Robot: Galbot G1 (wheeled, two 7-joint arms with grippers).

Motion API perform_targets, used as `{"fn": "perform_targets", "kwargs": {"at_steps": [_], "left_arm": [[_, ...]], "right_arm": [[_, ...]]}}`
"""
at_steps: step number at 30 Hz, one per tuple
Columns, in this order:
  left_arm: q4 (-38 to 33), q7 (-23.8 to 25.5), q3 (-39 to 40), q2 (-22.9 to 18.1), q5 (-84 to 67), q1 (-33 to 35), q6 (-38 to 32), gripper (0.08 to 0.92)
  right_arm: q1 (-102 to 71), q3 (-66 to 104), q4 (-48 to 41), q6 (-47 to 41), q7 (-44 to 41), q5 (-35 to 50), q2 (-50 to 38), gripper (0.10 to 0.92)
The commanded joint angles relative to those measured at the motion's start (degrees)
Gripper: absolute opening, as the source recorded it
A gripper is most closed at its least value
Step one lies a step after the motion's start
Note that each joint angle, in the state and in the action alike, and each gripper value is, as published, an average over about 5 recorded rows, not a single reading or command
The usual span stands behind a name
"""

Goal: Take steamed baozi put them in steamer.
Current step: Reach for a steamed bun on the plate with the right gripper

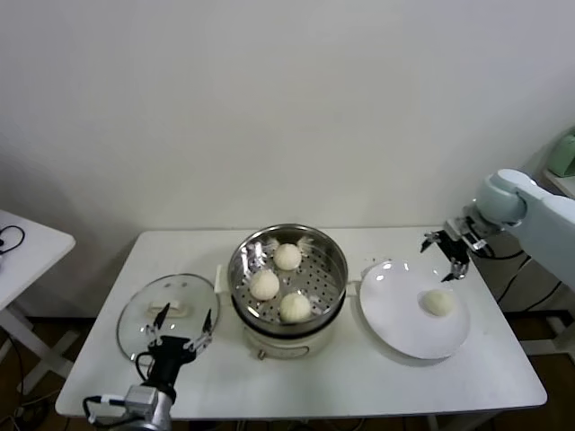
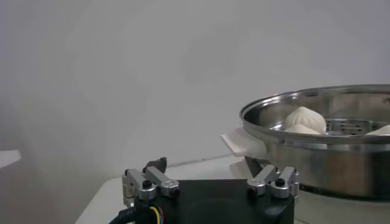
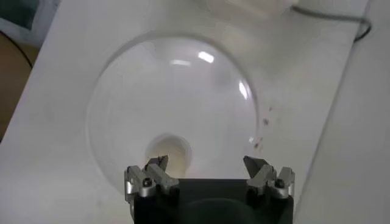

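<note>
Three steamed baozi [image 1: 287,257] [image 1: 264,285] [image 1: 295,307] lie in the shiny steamer [image 1: 332,260] at the table's middle. In the left wrist view three baozi [image 2: 304,117] show over the steamer rim [image 2: 292,141]. One more cream-white baozi [image 1: 437,303] [image 3: 171,152] rests on the white plate [image 1: 395,314] [image 3: 183,91] to the right. My right gripper [image 1: 446,251] [image 3: 205,162] hangs open above the plate's far edge, just beyond that bun, holding nothing. My left gripper [image 1: 181,325] [image 2: 206,165] stands open over the table's front left, empty.
A round glass lid [image 1: 144,314] with a cream handle lies on the table left of the steamer, under my left gripper. A second white table [image 1: 27,251] stands at far left. A cable [image 3: 341,18] runs off the table's right end.
</note>
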Motion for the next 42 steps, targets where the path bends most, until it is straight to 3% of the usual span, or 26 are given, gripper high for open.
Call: {"fn": "perform_targets", "kwargs": {"at_steps": [1, 7, 42], "left_arm": [[-0.02, 0.02, 0.20, -0.30, 0.09, 0.05, 0.21, 0.823], [0.15, -0.09, 0.56, -0.92, 0.71, 0.21, 0.19, 0.823], [-0.30, -0.32, -0.82, -0.68, 0.44, 0.86, 0.81, 0.823]], "right_arm": [[-8.42, 6.06, -11.42, 0.43, 0.20, -8.23, 4.47, 0.823], [-10.39, 8.62, -16.27, 1.93, 0.76, -10.79, 9.11, 0.823], [-12.41, 9.03, -19.97, 2.83, -0.54, -12.37, 12.61, 0.822]]}}
